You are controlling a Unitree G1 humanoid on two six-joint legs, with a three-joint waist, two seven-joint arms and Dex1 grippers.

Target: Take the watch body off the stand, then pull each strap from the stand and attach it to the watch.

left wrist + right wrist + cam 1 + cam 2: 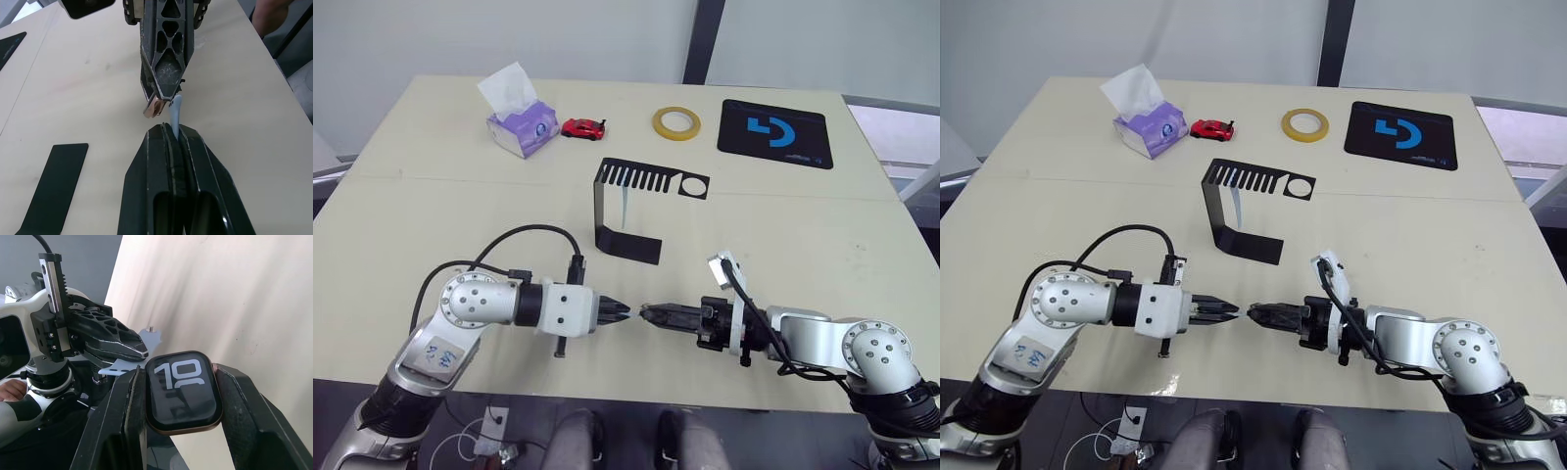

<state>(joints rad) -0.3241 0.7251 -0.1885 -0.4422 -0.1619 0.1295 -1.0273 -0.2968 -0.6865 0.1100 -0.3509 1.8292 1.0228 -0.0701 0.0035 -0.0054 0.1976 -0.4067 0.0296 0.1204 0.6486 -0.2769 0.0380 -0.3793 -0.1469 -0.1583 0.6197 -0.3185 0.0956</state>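
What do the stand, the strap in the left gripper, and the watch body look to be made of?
The stand: thin matte black sheet, probably metal, with crisp bends and cut slots. The strap: pale blue-grey, matte and thin, likely silicone or rubber, though that is not certain. The watch body: glossy glass-like face with reflections, in a coppery, metallic-looking rim.

black stand [625, 211], pale-blue strap [175, 113], black watch body [182, 391] — white digits

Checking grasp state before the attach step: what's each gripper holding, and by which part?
Right gripper clamps the watch body by its two side edges, screen showing. Left gripper pinches a strap along its length, one end protruding toward the watch.
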